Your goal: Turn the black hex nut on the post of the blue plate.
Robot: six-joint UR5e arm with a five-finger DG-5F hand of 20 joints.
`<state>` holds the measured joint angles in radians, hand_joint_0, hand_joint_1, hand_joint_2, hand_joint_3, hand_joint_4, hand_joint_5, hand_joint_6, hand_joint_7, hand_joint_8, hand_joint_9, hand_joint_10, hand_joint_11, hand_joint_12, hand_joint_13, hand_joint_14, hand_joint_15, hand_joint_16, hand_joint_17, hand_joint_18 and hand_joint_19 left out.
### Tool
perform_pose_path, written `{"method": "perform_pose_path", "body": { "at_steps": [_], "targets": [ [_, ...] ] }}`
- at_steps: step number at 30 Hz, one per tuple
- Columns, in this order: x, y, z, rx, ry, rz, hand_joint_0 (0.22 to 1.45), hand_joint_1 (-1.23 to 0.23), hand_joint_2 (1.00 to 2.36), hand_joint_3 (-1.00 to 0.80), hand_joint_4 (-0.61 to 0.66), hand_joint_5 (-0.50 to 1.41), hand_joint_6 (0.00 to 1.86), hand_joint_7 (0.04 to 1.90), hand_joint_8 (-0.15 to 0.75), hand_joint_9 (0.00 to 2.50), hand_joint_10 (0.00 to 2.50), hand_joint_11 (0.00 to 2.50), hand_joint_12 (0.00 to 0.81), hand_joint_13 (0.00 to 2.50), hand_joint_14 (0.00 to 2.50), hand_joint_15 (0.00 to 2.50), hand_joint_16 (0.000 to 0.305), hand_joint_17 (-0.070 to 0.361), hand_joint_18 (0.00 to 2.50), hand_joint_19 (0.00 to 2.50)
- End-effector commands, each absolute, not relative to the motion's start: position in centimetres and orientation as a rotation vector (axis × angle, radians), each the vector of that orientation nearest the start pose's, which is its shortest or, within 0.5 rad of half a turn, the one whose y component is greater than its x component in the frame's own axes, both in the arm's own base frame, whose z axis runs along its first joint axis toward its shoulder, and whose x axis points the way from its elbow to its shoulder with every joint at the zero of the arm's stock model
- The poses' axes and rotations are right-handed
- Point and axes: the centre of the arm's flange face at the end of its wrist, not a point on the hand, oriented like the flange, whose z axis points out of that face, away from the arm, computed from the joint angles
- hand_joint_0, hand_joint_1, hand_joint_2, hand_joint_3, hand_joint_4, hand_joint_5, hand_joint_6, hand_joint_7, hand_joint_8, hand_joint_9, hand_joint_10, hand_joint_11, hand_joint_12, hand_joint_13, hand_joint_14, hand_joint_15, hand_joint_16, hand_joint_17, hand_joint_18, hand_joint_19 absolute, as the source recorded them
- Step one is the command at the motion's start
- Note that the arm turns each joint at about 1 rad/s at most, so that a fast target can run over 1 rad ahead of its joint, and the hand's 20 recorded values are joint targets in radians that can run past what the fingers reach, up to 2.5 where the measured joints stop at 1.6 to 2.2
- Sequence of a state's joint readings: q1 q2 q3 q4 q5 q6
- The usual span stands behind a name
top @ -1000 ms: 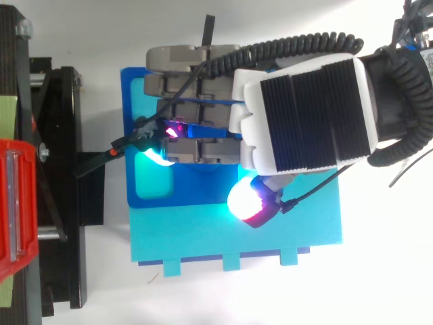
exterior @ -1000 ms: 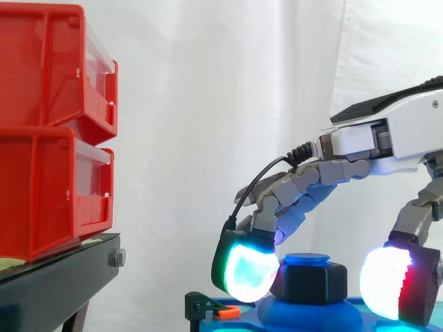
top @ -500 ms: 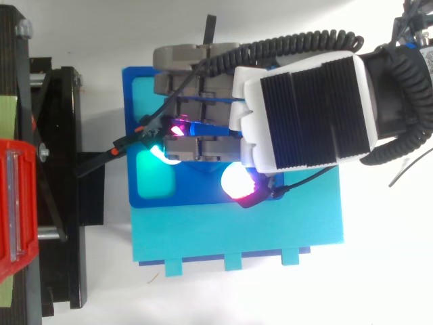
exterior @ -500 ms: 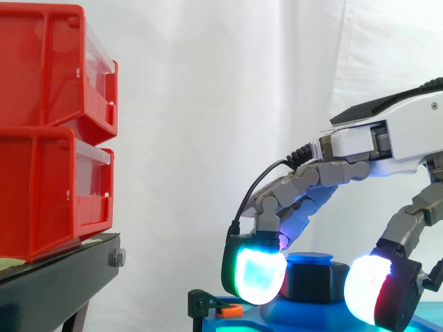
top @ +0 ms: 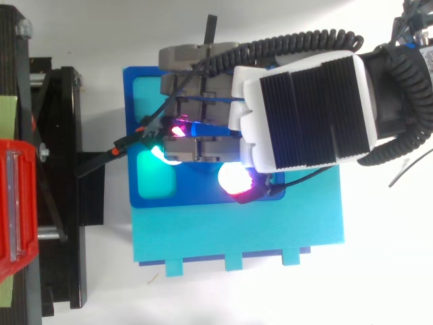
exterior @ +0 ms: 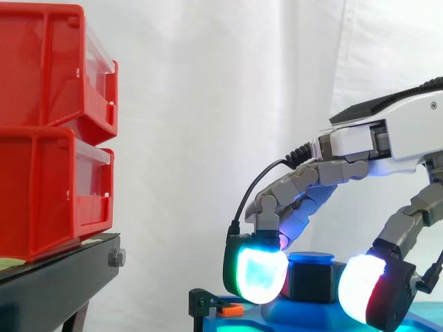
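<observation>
A white cloth curtain (exterior: pixel 208 104) with soft folds hangs at the far side. On the left, two red plastic bins (exterior: pixel 48 131) are stacked on a black flat-topped stand (exterior: pixel 62 277). The white tabletop (top: pixel 379 271) is unevenly lit.

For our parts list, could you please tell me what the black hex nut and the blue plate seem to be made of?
The black hex nut looks like matte plastic: dull faces, no metallic glint. The blue plate also looks plastic, possibly printed: flat uniform colour, soft sheen.
</observation>
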<state>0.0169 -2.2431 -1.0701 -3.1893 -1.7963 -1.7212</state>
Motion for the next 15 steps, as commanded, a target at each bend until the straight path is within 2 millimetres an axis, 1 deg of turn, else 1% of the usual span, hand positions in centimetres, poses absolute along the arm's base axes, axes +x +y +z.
{"method": "perform_pose_path", "body": {
  "at_steps": [1,4,6,9,15],
  "targets": [
    [72.62,-9.88,30.99,-0.309,1.756,0.105,0.63,-0.71,1.01,-0.34,0.22,-0.12,0.50,1.21,0.278,0.73,0.00,0.11,0.328,0.57,0.00,0.12,0.037,0.083,0.46,0.27],
    [72.62,-9.88,30.99,-0.309,1.756,0.105,0.63,-0.73,1.01,-0.36,0.23,-0.13,0.50,1.22,0.278,0.73,0.00,0.11,0.330,0.57,0.00,0.12,0.037,0.083,0.47,0.26],
    [72.64,-9.88,30.88,-0.309,1.757,0.106,0.61,-0.75,1.01,-0.41,0.24,-0.13,0.50,1.20,0.276,0.72,0.00,0.11,0.330,0.57,0.00,0.12,0.037,0.084,0.47,0.26],
    [72.63,-9.88,31.00,-0.309,1.754,0.105,0.60,-0.75,1.00,-0.45,0.24,-0.13,0.50,1.19,0.276,0.72,0.00,0.10,0.330,0.57,0.01,0.13,0.037,0.084,0.48,0.26],
    [72.69,-9.88,31.03,-0.309,1.750,0.104,0.62,-0.74,1.00,-0.46,0.23,-0.13,0.50,1.20,0.280,0.77,0.00,0.13,0.324,0.63,0.00,0.13,0.036,0.080,0.52,0.25]
  ]
}}
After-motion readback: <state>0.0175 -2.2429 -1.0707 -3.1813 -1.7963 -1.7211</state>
